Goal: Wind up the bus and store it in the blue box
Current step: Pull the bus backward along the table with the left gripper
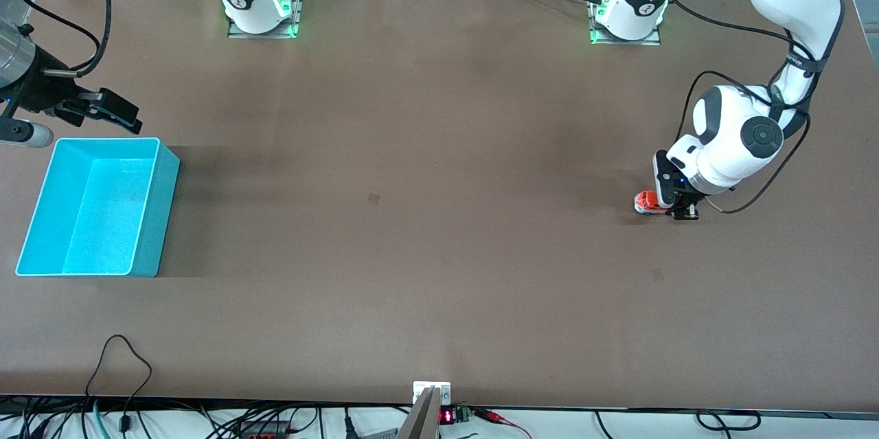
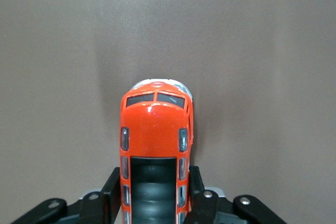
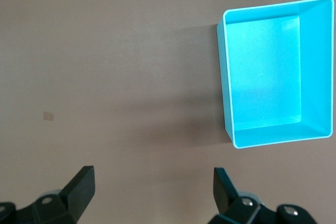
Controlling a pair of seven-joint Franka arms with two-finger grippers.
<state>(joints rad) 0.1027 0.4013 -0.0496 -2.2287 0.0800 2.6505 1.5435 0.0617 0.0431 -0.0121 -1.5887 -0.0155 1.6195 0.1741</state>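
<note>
The left gripper [image 1: 676, 209] clenched the toy bus [image 1: 645, 203] on the table [image 1: 426, 219]; the right gripper [image 1: 113, 113] waited released above the table beside the blue box [image 1: 165, 171].

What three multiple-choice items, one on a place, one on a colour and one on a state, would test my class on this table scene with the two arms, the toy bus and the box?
1. Where is the blue box?
A. toward the right arm's end of the table
B. toward the left arm's end
C. at the table's middle

2. What colour is the bus body?
A. green
B. orange-red
C. yellow

3. What is the left gripper doing?
A. standing open over the box
B. holding the box wall
C. shut on the bus

Answers:
1 A: the box sits to one side of the waiting, open right gripper.
2 B: the left wrist view shows an orange-red roof.
3 C: its fingers press both bus sides.
</note>
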